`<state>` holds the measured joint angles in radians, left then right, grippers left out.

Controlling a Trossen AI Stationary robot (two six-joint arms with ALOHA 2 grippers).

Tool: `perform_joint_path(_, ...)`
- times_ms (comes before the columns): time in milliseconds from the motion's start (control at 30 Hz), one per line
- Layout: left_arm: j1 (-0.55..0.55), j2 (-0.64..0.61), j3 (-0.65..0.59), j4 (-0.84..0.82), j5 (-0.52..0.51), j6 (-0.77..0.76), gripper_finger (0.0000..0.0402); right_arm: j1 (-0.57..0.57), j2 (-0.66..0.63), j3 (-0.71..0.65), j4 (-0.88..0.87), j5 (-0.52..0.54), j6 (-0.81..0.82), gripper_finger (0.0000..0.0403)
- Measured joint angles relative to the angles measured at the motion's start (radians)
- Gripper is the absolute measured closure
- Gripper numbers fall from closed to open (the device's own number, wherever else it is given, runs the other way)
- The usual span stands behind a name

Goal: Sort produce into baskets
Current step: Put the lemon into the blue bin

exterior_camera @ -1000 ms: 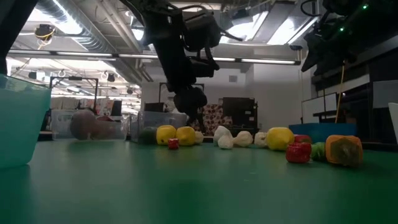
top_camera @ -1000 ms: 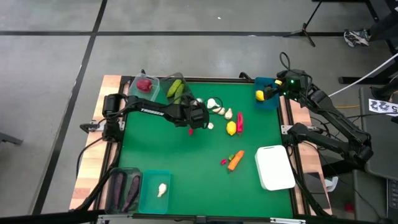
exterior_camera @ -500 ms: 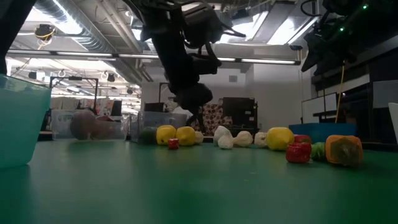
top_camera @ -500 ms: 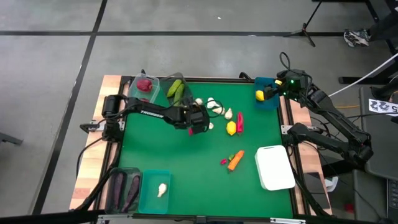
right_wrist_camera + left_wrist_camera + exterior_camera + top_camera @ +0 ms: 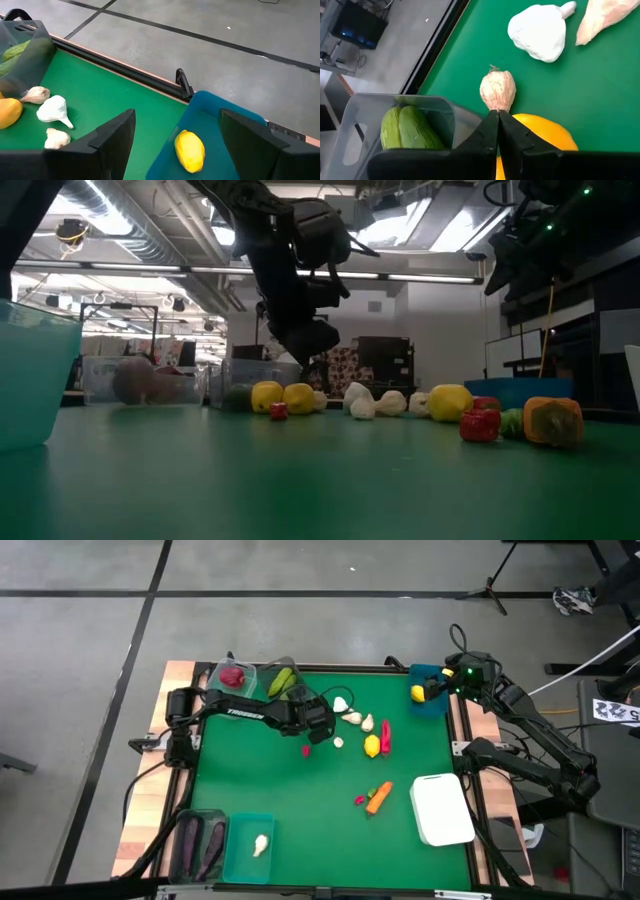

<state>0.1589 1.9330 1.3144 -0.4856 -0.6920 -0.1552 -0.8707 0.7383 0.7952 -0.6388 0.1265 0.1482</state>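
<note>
Left tool (image 5: 498,116) fully closed, gripping nothing, above the green felt tabletop (image 5: 300,800) near the smoky grey plastic tub (image 5: 283,673) at 11 o'clock. Right tool (image 5: 175,117) spread open, empty, over the blue translucent tub (image 5: 210,125) holding one yellow toy lemon (image 5: 190,150) at 1 o'clock.

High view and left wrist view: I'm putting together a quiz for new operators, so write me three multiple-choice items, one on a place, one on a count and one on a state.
1. Which container holds a lemon?
A. the white tray
B. the blue tub
C. the smoky grey tub

2. How many garlic bulbs lie in the teal tub?
A. none
B. one
C. three

3. How does the left tool stand?
A. wide open
B. shut on a cucumber
C. shut, holding nothing

Key:
1 B: the lemon lies inside the blue tub at the table's far right corner.
2 B: a single garlic bulb shows in it.
3 C: in the left wrist view its fingers meet with nothing between them.
</note>
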Motion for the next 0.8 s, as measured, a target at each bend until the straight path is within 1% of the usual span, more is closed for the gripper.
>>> perform_joint_path(67,0.000,0.010,0.000,-0.005,0.007,-0.001,0.0400,0.000,0.000,0.000,0.000,0.000,0.000,0.0121)
perform_joint_path(167,0.002,0.032,0.000,-0.004,0.054,-0.004,0.0401,0.000,0.000,0.000,0.000,0.000,0.000,0.0121)
perform_joint_path(433,0.006,0.075,0.002,0.021,0.055,-0.072,0.0401,0.000,0.000,0.000,0.000,-0.009,0.000,0.0121)
perform_joint_path(500,0.005,0.076,0.002,0.030,0.090,-0.084,0.0401,0.000,0.000,0.000,0.000,-0.011,0.000,0.0121)
perform_joint_path(533,0.005,0.075,0.002,0.047,0.130,-0.099,0.0401,0.000,0.000,0.000,0.000,-0.010,0.000,0.0121)
perform_joint_path(567,0.004,0.074,0.004,0.070,0.190,-0.119,0.0401,0.000,0.000,0.000,0.000,-0.011,0.000,0.0121)
perform_joint_path(600,0.001,0.072,0.004,0.100,0.272,-0.133,0.0401,0.000,0.000,0.000,0.000,-0.010,0.000,0.0121)
perform_joint_path(667,-0.025,0.070,0.000,0.163,0.484,-0.136,0.0401,0.000,0.000,0.000,-0.001,-0.010,0.000,0.0121)
perform_joint_path(700,-0.045,0.071,-0.002,0.207,0.571,-0.124,0.0401,0.000,0.000,0.000,0.000,-0.010,0.000,0.0121)
perform_joint_path(733,-0.065,0.070,-0.003,0.250,0.621,-0.109,0.0401,0.000,0.000,0.000,0.000,-0.010,0.000,0.0121)
perform_joint_path(767,-0.086,0.061,-0.003,0.282,0.630,-0.103,0.0401,0.000,0.000,0.000,0.000,-0.010,0.000,0.0121)
perform_joint_path(800,-0.102,0.043,-0.003,0.306,0.604,-0.104,0.0401,0.000,0.000,0.000,0.000,-0.009,0.000,0.0121)
